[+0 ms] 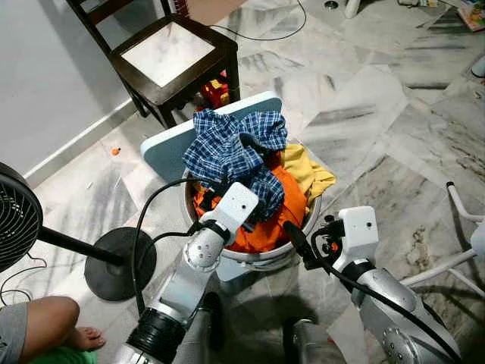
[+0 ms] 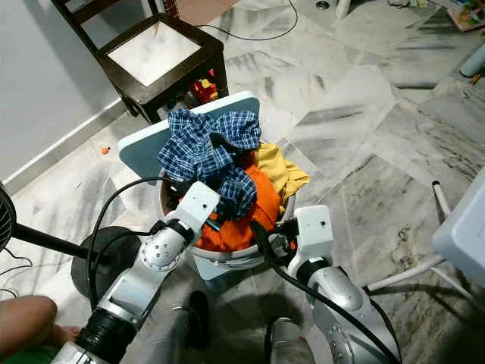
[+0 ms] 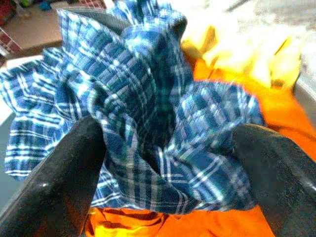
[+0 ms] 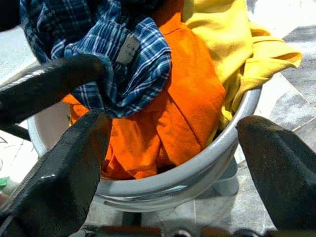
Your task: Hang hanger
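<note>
Left gripper [image 3: 163, 163] open over the crumpled blue-and-white checked cotton shirt [image 1: 231, 144] atop the round grey plastic laundry basket [image 4: 197, 168]; lift best kept slow and straight up so the orange garment [image 1: 269, 220] and yellow cloth [image 1: 307, 171] stay behind. Right gripper [image 4: 170, 158] beside the basket rim, fingers spread wide and empty; no hanger discernible. Dark wooden chair [image 1: 174, 57], black pedestal fan base [image 1: 117, 262], trailing black cable [image 1: 148, 227] and a person's bare foot [image 1: 79, 337] crowding the marble floor.

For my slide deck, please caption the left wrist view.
Left pincer open over a bunched blue plaid shirt above orange and yellow clothes.

Bright daylight, wrist views blurred, overexposed
</note>
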`<state>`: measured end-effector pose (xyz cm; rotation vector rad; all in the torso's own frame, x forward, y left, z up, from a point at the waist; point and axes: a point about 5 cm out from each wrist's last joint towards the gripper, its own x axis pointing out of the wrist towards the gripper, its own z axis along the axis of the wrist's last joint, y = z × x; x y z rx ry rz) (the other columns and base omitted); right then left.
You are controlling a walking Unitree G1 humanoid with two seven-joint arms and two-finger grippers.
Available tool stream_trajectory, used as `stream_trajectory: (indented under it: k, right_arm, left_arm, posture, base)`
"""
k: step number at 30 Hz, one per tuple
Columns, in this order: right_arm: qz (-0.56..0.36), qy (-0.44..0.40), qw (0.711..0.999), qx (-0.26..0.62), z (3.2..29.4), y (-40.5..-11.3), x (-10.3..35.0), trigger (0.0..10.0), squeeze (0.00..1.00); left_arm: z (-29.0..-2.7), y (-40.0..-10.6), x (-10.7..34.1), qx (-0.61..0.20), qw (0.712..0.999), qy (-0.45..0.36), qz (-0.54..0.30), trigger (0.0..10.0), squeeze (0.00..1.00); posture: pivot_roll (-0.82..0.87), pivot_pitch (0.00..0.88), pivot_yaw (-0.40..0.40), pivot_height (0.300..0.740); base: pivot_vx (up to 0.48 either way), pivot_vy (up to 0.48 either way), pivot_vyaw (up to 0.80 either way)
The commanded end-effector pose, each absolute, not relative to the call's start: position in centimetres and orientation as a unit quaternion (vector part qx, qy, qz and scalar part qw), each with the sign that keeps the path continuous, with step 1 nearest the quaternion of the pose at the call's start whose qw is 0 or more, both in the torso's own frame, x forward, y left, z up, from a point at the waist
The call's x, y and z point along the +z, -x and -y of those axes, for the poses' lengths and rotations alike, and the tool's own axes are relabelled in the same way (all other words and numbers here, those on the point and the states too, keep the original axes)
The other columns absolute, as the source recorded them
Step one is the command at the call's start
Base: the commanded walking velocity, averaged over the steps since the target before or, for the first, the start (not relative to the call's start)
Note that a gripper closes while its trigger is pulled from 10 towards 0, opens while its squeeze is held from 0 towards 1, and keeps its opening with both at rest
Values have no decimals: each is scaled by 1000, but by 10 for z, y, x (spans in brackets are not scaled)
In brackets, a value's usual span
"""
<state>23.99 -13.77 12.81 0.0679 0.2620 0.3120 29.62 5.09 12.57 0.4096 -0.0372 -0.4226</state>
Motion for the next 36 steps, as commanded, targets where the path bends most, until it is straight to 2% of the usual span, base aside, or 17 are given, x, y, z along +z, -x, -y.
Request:
stream_trajectory:
  k: [1, 2, 3, 4, 5, 6, 12, 18, 19, 20, 36]
  right_arm:
    - [-134, -35, 979, 151, 138, -236, 127, 10000, 0]
    - [-134, -36, 979, 152, 137, -236, 127, 10000, 0]
    - [-135, -36, 979, 152, 137, -236, 126, 10000, 0]
    - [-135, -36, 978, 152, 136, -236, 126, 10000, 0]
    - [-135, -36, 978, 153, 136, -236, 126, 10000, 0]
    - [-135, -37, 978, 154, 136, -236, 126, 10000, 0]
    - [-135, -37, 978, 155, 136, -237, 126, 10000, 0]
    - [-131, -37, 978, 159, 133, -239, 127, 10000, 0]
    - [-131, -36, 978, 159, 133, -239, 127, 10000, 0]
    - [-131, -35, 978, 159, 133, -239, 127, 10000, 0]
    - [-133, -29, 978, 155, 138, -236, 128, 10000, 0]
  left_arm:
    - [-55, -285, 121, -193, 960, -204, 10, 10000, 0]
    - [-57, -281, 121, -188, 961, -203, 11, 10000, 16]
    - [-59, -278, 121, -181, 963, -200, 13, 10000, 322]
    - [-61, -275, 122, -169, 965, -200, 18, 10000, 898]
    - [-63, -273, 123, -161, 966, -201, 22, 10000, 898]
    - [-66, -267, 125, -158, 966, -203, 26, 10000, 1000]
    - [-67, -257, 130, -156, 969, -190, 28, 10000, 1000]
    - [-53, -270, 126, -197, 963, -184, 20, 10000, 1000]
    - [-51, -273, 127, -202, 962, -184, 21, 10000, 733]
    - [-48, -276, 127, -206, 961, -183, 20, 10000, 0]
    - [-42, -292, 100, -219, 966, -124, -59, 10000, 0]
  posture:
    - [-91, 319, 62, 740]
    - [-88, 319, 62, 740]
    - [-88, 319, 62, 740]
    - [-85, 320, 61, 740]
    - [-85, 320, 61, 740]
    - [-85, 320, 61, 740]
    - [-74, 318, 58, 740]
    - [-89, 313, 55, 740]
    - [-93, 311, 55, 740]
    - [-93, 311, 55, 740]
    - [-122, 316, 57, 740]
  base:
    - [0, 0, 0]
    - [0, 0, 0]
    - [0, 0, 0]
    - [0, 0, 0]
    - [0, 0, 0]
    - [0, 0, 0]
    - [0, 0, 0]
    - [0, 0, 0]
    - [0, 0, 0]
    - [0, 0, 0]
    - [0, 0, 0]
